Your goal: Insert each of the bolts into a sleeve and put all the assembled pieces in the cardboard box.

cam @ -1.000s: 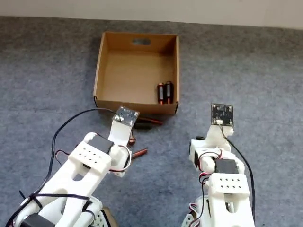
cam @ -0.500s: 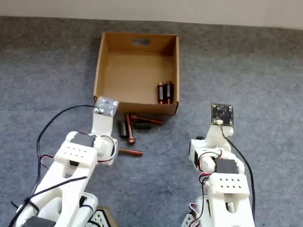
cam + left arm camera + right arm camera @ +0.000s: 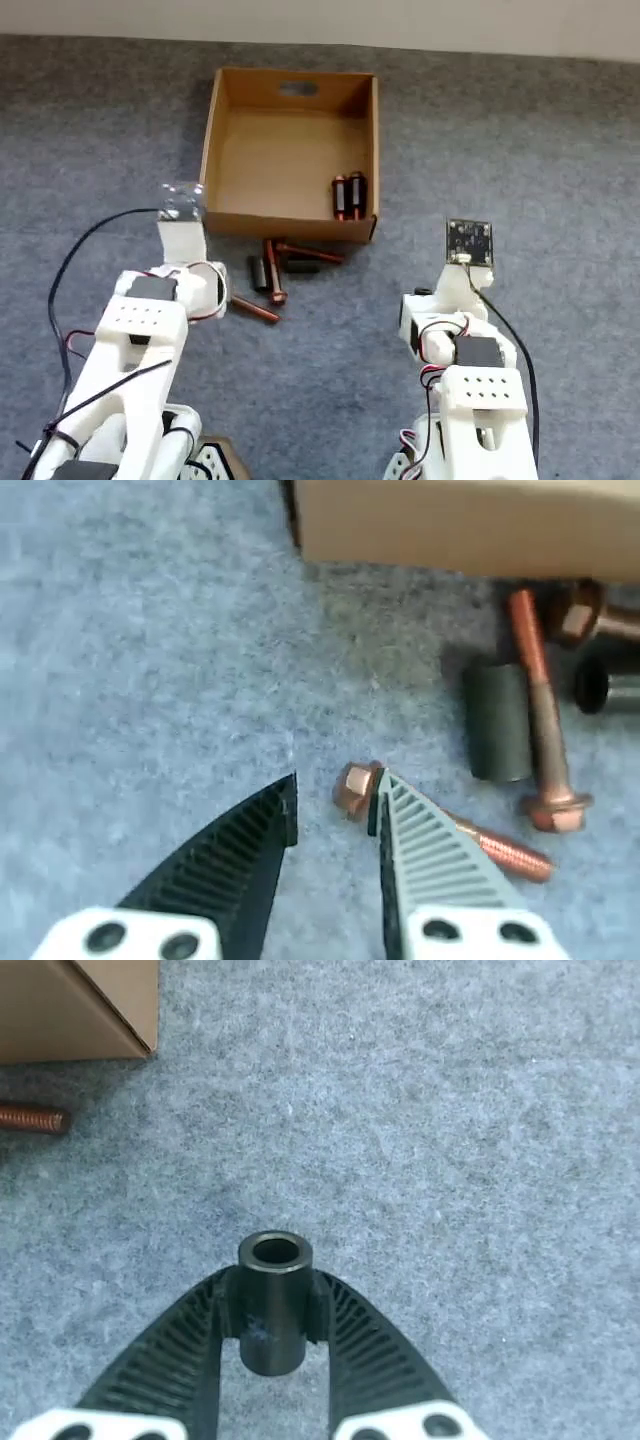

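Observation:
My left gripper (image 3: pixel 335 792) is open low over the carpet. A copper bolt's (image 3: pixel 356 788) head lies in the gap against one finger, and its shaft runs under that finger. The same bolt (image 3: pixel 255 310) lies beside the left arm in the high view. A black sleeve (image 3: pixel 497 720) and a second bolt (image 3: pixel 540 730) lie just beyond, near the cardboard box (image 3: pixel 470 520). My right gripper (image 3: pixel 272 1305) is shut on a black sleeve (image 3: pixel 274 1295), held upright with its bore showing. In the box (image 3: pixel 215 130), two assembled pieces (image 3: pixel 348 196) lie at the near right corner.
Before the box's front wall lie a third bolt (image 3: pixel 312 251) and another sleeve (image 3: pixel 300 266). A bolt tip (image 3: pixel 30 1118) and the box corner (image 3: pixel 80 1005) lie off to one side of the right gripper. Grey carpet covers the table (image 3: pixel 560 150).
The left arm has swung left, from above the bolts to beside them. The loose bolt nearest it has slid left and turned. The right arm has not moved.

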`<state>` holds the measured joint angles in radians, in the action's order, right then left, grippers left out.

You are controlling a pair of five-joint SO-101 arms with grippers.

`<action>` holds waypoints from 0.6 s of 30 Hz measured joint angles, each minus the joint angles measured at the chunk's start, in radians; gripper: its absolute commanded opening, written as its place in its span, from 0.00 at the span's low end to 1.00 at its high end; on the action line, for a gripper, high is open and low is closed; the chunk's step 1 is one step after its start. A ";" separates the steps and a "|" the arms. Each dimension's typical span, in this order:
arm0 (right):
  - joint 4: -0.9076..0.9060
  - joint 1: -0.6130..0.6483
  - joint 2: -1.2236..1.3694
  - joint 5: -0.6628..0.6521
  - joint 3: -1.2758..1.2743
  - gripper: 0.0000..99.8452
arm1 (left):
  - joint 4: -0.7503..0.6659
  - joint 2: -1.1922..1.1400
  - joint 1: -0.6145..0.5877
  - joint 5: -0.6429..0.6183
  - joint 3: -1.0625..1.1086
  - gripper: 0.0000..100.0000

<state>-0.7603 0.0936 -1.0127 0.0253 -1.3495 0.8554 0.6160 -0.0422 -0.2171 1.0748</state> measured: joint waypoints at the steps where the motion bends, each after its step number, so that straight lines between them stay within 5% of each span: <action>1: 0.000 0.000 0.000 0.000 0.000 0.01 | 0.051 0.000 0.006 -0.060 -0.032 0.14; 5: 0.000 0.000 0.000 0.000 0.000 0.01 | 0.213 0.000 0.075 -0.278 -0.112 0.14; 8: 0.000 0.000 0.000 0.000 0.000 0.01 | 0.230 0.000 0.147 -0.318 -0.114 0.14; 18: 0.000 0.000 0.000 0.000 0.000 0.01 | 0.037 0.000 0.189 -0.417 0.026 0.14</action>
<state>-0.7603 0.0936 -1.0127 0.0253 -1.3495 0.8922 0.6160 0.1465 -0.6345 1.1009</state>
